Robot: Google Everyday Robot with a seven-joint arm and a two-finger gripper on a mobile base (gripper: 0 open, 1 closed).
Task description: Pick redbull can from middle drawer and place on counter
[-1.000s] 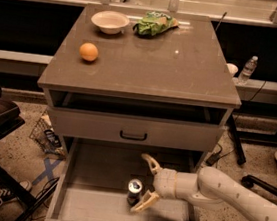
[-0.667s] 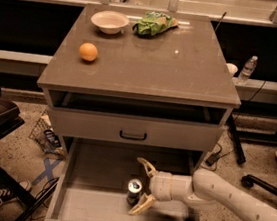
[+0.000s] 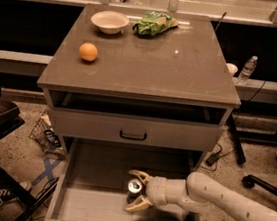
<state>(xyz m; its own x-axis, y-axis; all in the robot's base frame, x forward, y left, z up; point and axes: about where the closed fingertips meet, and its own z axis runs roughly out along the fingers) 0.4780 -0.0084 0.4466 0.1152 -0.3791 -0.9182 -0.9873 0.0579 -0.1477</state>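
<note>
gripper [image 3: 131, 191] at the end of the robot's pale arm [image 3: 218, 198] reaches in from the right, low over the floor of the pulled-out middle drawer [image 3: 95, 177], its two tan fingers [image 3: 137, 203] spread wide on either side of the redbull can [image 3: 134, 186] and not closed on it. the can stands upright on the drawer floor, toward the front and a little right of centre, its silver top and pull tab facing up between the fingertips; whether either finger touches the can's side cannot be told. above, the drawer with the dark bar handle [image 3: 86, 125] sits pulled out a little beneath the counter [image 3: 159, 64]. on the counter's grey-brown top an orange [image 3: 88, 52] lies near the left edge, a white bowl [image 3: 109, 22] stands at the back left, and a crumpled green bag [image 3: 154, 23] lies just beside it toward the back centre. a clear water bottle [image 3: 247, 69] stands on a ledge off to the right, well apart from the can.
</note>
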